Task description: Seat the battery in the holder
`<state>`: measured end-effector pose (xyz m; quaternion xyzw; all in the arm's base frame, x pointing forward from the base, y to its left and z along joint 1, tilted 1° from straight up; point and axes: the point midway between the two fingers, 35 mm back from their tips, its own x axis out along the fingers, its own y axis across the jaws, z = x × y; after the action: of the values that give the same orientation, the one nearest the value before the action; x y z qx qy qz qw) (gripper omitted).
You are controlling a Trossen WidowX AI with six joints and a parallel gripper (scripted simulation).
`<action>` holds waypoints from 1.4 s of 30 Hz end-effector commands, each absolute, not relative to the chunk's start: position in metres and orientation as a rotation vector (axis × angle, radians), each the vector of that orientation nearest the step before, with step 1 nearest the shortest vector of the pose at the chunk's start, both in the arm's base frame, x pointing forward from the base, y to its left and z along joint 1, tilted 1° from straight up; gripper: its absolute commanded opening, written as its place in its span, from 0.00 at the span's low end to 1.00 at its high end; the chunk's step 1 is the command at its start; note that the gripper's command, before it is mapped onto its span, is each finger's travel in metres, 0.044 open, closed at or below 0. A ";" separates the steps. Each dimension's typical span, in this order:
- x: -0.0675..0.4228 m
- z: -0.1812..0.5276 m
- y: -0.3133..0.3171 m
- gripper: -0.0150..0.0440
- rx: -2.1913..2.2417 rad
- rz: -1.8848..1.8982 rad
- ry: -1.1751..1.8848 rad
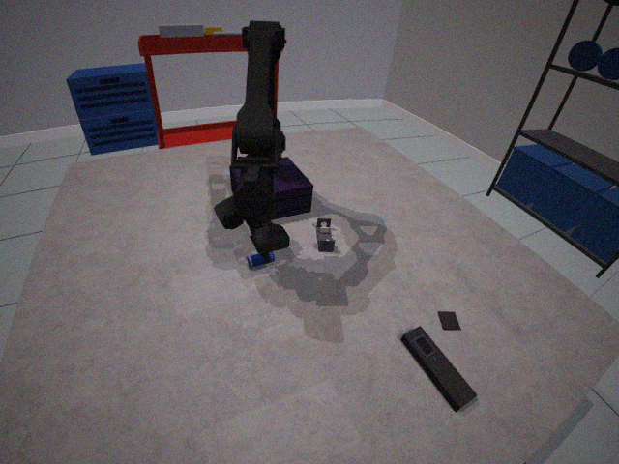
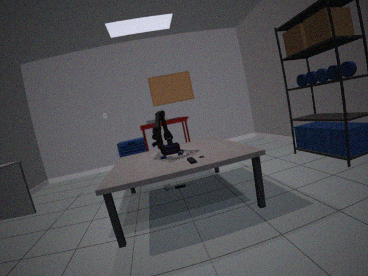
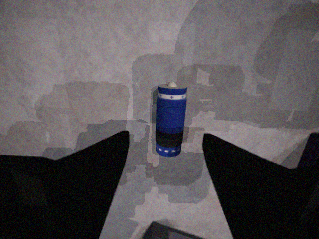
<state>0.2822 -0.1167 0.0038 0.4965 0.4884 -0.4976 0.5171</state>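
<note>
A blue battery (image 1: 260, 259) (image 3: 170, 119) with a black band lies on its side on the table. In the wrist view its small terminal nub points away from me. My gripper (image 3: 165, 138) (image 1: 267, 244) is open and low over the table, its two dark fingers either side of the battery's near end and clear of it. The small dark battery holder (image 1: 325, 234) stands on the table to the right of the battery, apart from it; only a corner of it shows at the bottom edge of the wrist view. In the exterior view the arm (image 2: 160, 133) and the battery (image 2: 162, 157) are tiny.
The arm's purple base block (image 1: 292, 186) sits just behind the gripper. A long dark remote-like bar (image 1: 437, 366) and a small dark square plate (image 1: 448, 320) lie at the front right. A red frame (image 1: 164, 90) and blue drawers (image 1: 112, 107) stand behind the table.
</note>
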 end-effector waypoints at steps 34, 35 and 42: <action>0.279 -0.045 -0.117 0.45 1.191 -1.211 1.186; 0.279 -0.045 -0.117 0.44 1.191 -1.211 1.186; 0.279 -0.043 -0.117 0.40 1.191 -1.211 1.186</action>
<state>0.2792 -0.1170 -0.0421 0.4946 0.4920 -0.5013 0.5118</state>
